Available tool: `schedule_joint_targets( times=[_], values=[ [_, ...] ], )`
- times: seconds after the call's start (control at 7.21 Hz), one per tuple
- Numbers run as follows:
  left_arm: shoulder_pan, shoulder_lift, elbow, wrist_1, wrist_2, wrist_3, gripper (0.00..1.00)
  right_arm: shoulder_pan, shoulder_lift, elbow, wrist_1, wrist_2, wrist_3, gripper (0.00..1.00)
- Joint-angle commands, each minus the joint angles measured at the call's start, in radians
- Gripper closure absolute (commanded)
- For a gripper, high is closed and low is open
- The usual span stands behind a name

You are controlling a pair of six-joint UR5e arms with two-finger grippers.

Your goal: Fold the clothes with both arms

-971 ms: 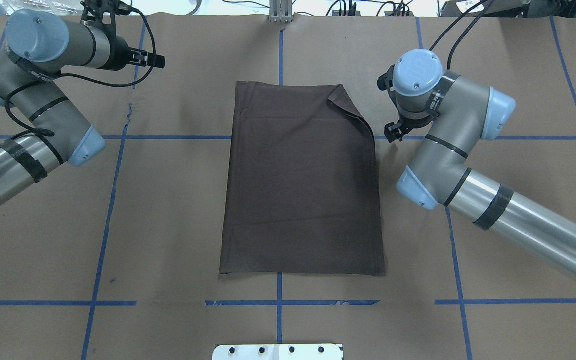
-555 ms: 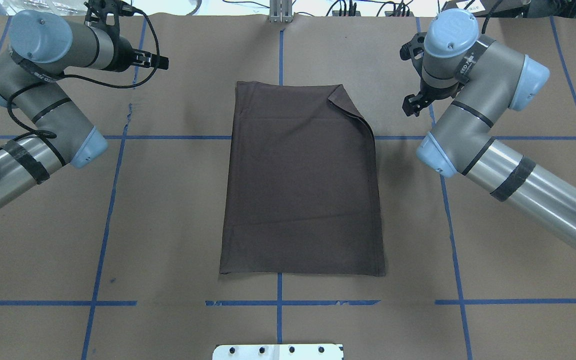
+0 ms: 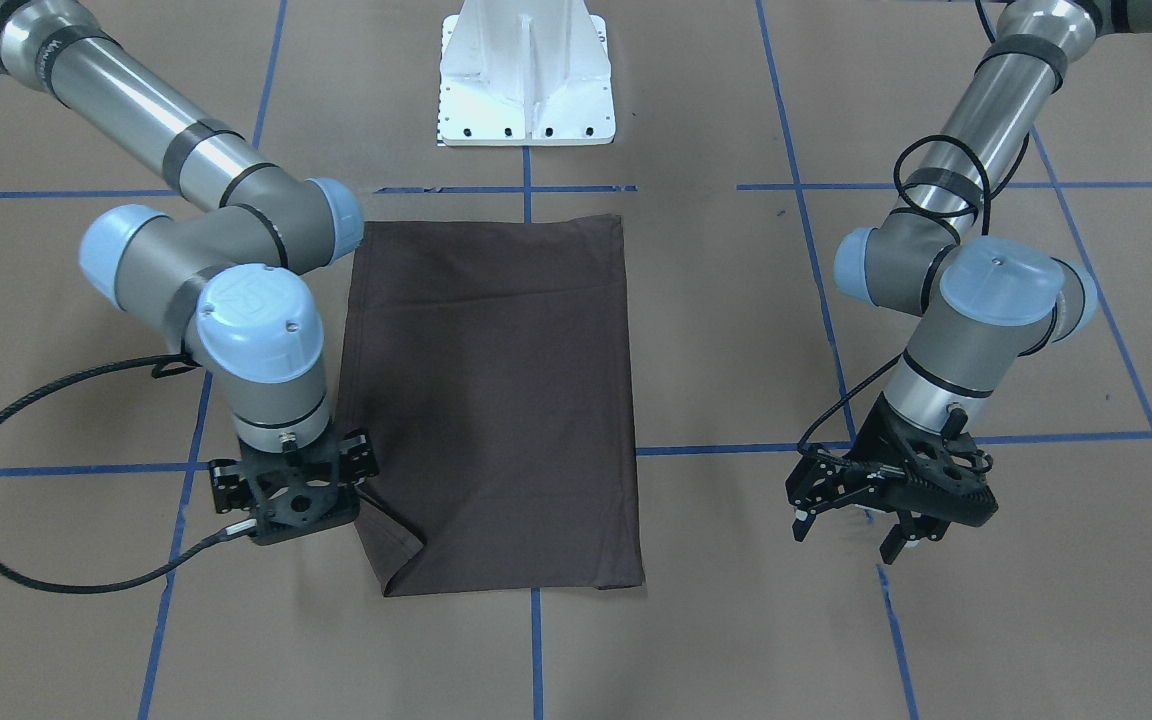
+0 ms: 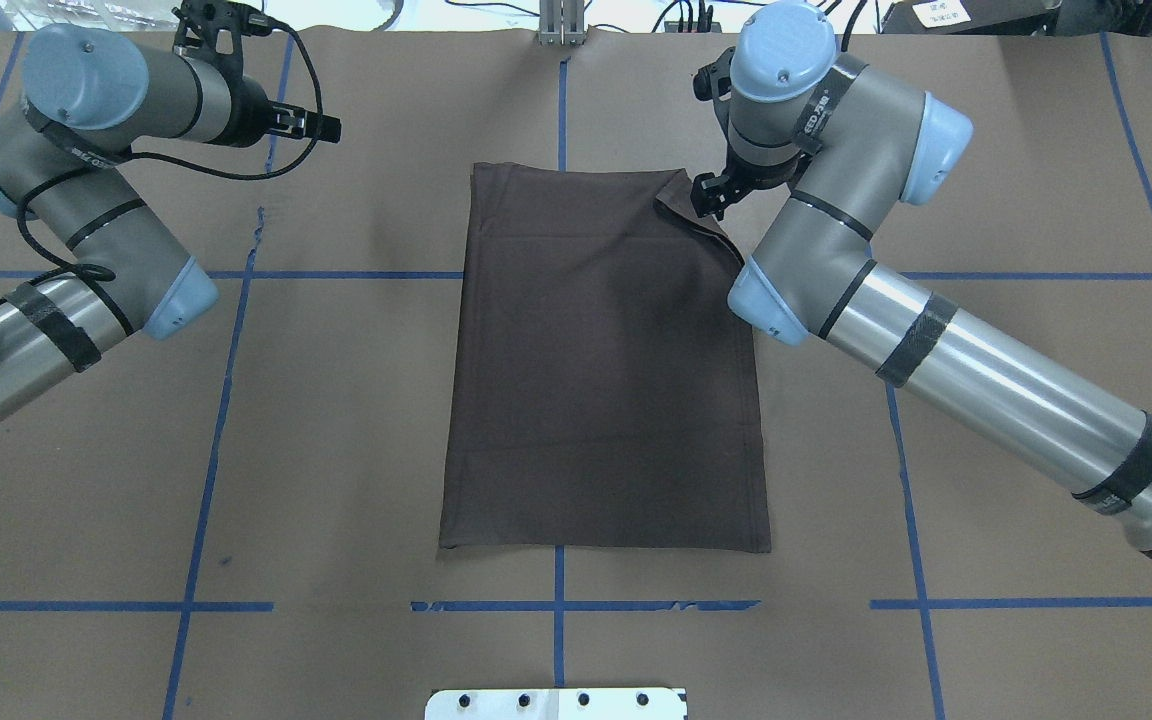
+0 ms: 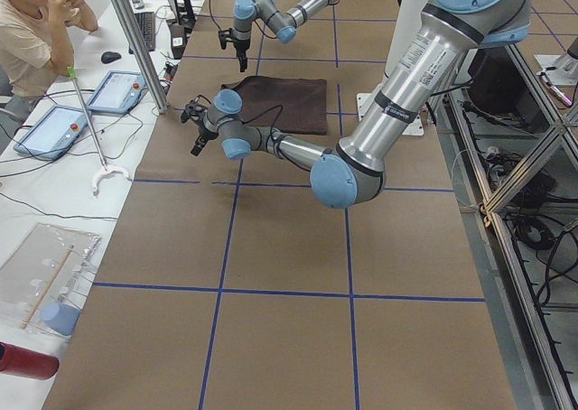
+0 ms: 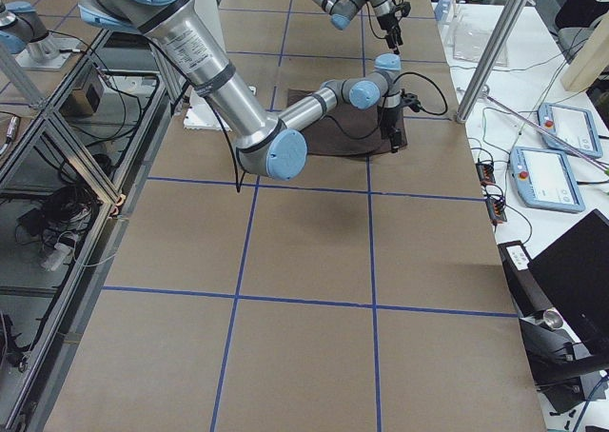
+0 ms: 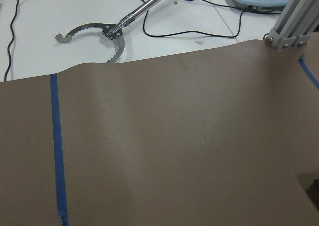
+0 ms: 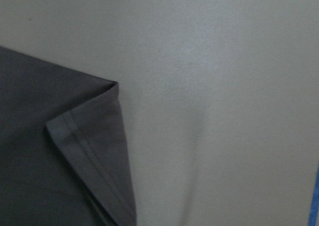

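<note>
The dark brown T-shirt [image 4: 606, 380] lies folded into a flat rectangle at the table's middle; it also shows in the front view [image 3: 496, 380]. Its far right corner is turned over as a small flap [image 4: 693, 208], which shows close up in the right wrist view [image 8: 94, 151]. My right gripper [image 4: 709, 195] hangs just above and beside that flap, pointing down, jaws spread open and empty [image 3: 298, 497]. My left gripper [image 3: 846, 538] is open and empty, well off to the shirt's left over bare paper [image 4: 328, 125]. Collar and logo are hidden.
The table is covered in brown paper with blue tape lines [image 4: 226, 400]. The white pedestal base [image 3: 526, 75] stands at the near edge. Beyond the far edge lie a metal grabber tool [image 7: 112, 32], cables and tablets, and an operator [image 5: 36, 31] sits there.
My right arm swung away from the shirt's right edge, up toward the far side, then left, so its gripper now hangs at the folded far right corner. The left arm barely moved.
</note>
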Motion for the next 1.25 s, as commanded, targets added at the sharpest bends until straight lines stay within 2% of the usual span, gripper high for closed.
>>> schedule_joint_targets(
  times=[0.0,0.28,0.83,1.11],
  values=[
    [0.000,0.002,0.000,0.000,0.001,0.000,0.00,-0.039,0.004,-0.006,0.001,-0.002,0.010,0.00],
    [0.000,0.005,0.000,0.000,0.001,0.000,0.00,-0.049,-0.004,-0.009,-0.007,-0.003,0.003,0.00],
    [0.000,0.005,0.000,0.000,0.001,0.000,0.00,-0.027,-0.009,-0.086,-0.005,-0.025,-0.025,0.00],
    [0.002,0.005,0.000,0.000,0.001,0.000,0.00,0.049,-0.001,-0.139,-0.004,-0.028,-0.087,0.00]
  ],
)
